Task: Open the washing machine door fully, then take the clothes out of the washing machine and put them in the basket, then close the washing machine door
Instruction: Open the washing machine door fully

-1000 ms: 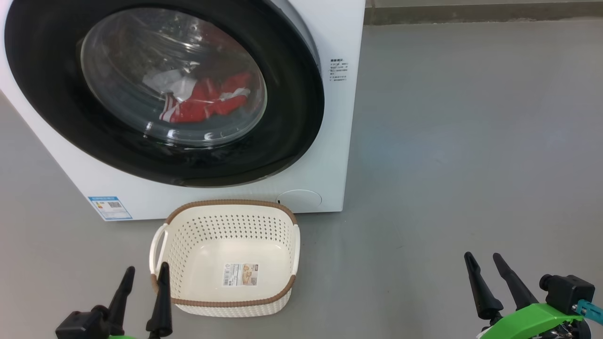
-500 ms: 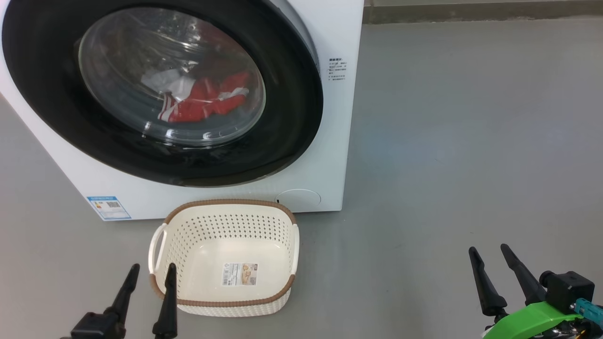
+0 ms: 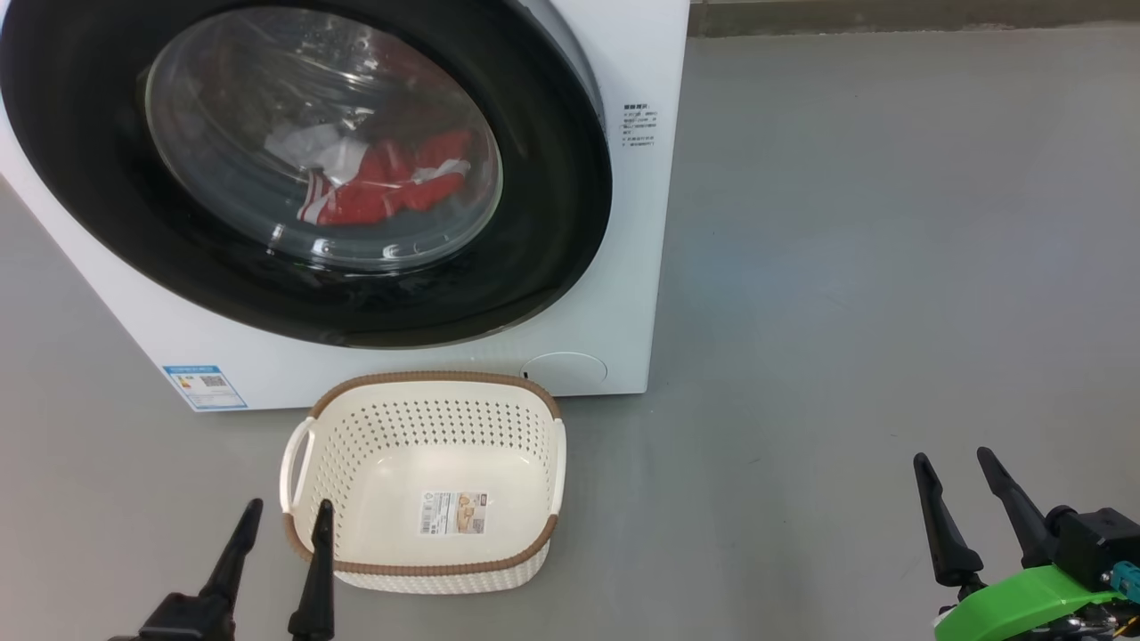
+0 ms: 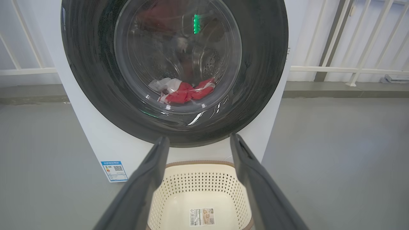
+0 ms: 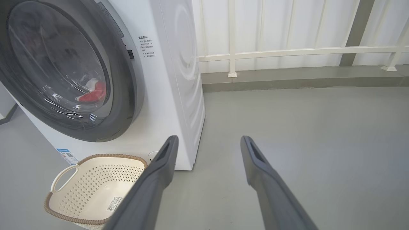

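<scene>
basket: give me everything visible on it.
The basket is a small cream-white rectangular plastic tub with perforated walls, a brown woven-look rim and a loop handle on each short side. A paper label lies on its smooth bottom. It stands empty and upright on the grey floor, just before the washing machine, below its door; whether it touches the machine is unclear.

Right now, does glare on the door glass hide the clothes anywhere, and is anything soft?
Head view: white highlights streak the washing machine door glass, yet the clothes read clearly. Left wrist view: a green glint sits on the glass; the left gripper fingers look soft. Right wrist view: door seen obliquely, reflections leave the clothes a small red patch.
</scene>
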`<state>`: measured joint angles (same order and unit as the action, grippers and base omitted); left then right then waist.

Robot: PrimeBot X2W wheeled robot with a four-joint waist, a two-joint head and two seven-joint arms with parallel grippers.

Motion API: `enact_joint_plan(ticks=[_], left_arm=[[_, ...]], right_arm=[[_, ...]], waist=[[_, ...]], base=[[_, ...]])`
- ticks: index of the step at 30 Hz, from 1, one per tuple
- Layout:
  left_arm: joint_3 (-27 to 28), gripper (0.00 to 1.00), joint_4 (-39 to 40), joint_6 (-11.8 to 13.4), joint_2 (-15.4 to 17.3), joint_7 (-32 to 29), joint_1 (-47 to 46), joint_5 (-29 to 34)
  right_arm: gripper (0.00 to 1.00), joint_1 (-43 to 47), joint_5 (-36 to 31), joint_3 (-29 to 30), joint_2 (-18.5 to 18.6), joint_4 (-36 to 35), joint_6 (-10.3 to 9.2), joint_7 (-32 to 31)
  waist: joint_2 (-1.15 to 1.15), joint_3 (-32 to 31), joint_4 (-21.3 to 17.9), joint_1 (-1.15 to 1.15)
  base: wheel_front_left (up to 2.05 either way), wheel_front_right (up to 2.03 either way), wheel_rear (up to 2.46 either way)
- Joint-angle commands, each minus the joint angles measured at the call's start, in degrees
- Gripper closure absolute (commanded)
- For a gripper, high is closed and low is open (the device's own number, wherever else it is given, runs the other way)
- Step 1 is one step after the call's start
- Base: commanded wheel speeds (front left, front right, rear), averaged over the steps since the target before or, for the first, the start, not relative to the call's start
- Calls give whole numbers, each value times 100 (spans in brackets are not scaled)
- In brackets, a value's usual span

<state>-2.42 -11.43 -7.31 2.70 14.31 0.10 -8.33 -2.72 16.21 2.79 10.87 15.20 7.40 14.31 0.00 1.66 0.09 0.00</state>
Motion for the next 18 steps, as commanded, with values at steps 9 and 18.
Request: enact_joint_plan(ticks=[9, 18], left_arm=[[204, 0, 124, -17, 49, 69, -135, -106], [167, 0, 87, -17, 42, 69, -117, -92]], right_arm=[[0, -107, -46, -46, 45, -182, 9, 69], [0, -71, -27, -59, 42, -188, 9, 69]], waist=[[0, -16, 6, 0], [0, -74, 23, 0]], base=[[0, 0, 0], [0, 0, 0]])
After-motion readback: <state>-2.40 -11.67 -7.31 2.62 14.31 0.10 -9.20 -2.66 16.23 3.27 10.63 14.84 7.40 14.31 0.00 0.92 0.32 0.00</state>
